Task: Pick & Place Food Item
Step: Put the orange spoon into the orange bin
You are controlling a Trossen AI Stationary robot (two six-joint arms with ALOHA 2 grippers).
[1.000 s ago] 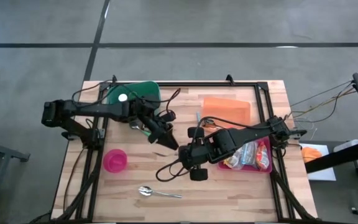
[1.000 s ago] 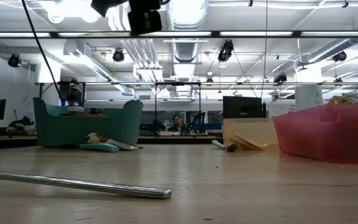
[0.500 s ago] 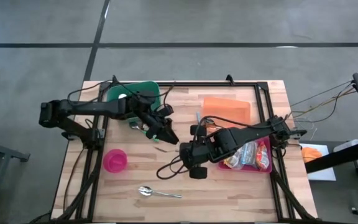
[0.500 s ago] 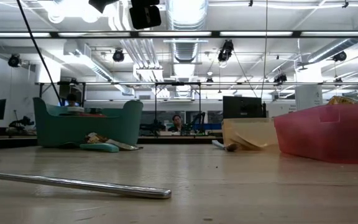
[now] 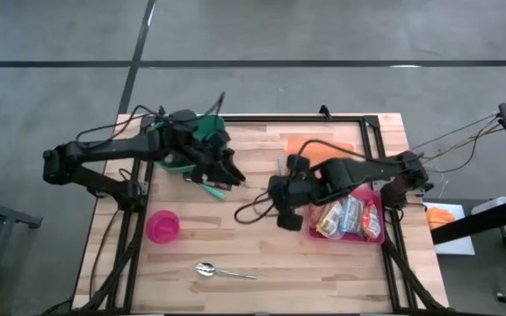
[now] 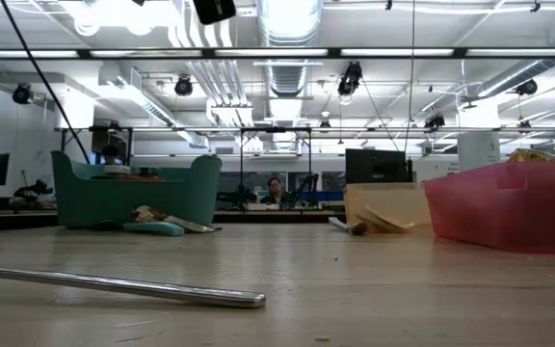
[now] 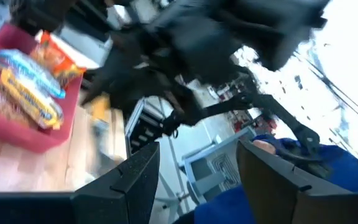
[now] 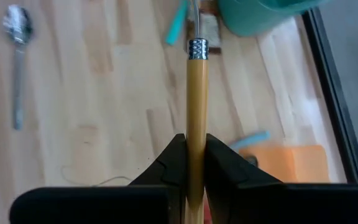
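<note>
R gripper (image 8: 188,163) clamped on yellow-handled utensil (image 8: 196,106) above table (image 5: 323,263), L gripper (image 5: 232,178) fingers apart, empty

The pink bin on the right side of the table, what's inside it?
The pink bin holds a few wrapped snack packets in blue, orange and yellow wrappers. The right arm crosses its upper edge, and anything under the packets is hidden.

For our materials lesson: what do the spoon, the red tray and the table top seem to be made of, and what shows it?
Spoon: likely polished metal; silvery with bright glints.
Red tray: probably plastic; its pink-red wall looks translucent and smooth.
Table top: wood, apparently butcher-block; pale strips with visible grain, matte to satin.
</note>
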